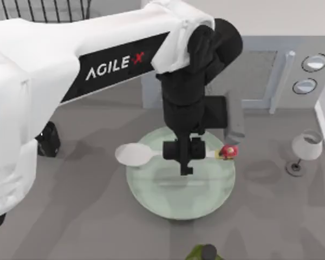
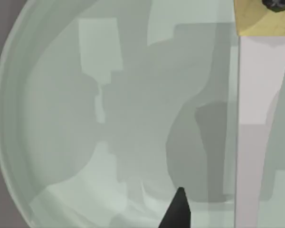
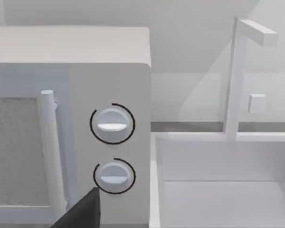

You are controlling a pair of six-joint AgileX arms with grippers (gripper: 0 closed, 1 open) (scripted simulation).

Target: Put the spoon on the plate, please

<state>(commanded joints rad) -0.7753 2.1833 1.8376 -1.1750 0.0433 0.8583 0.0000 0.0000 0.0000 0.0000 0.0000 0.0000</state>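
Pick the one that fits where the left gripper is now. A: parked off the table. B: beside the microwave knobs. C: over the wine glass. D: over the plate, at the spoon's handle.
D: the top view shows the left gripper above the plate, at the middle of the spoon.
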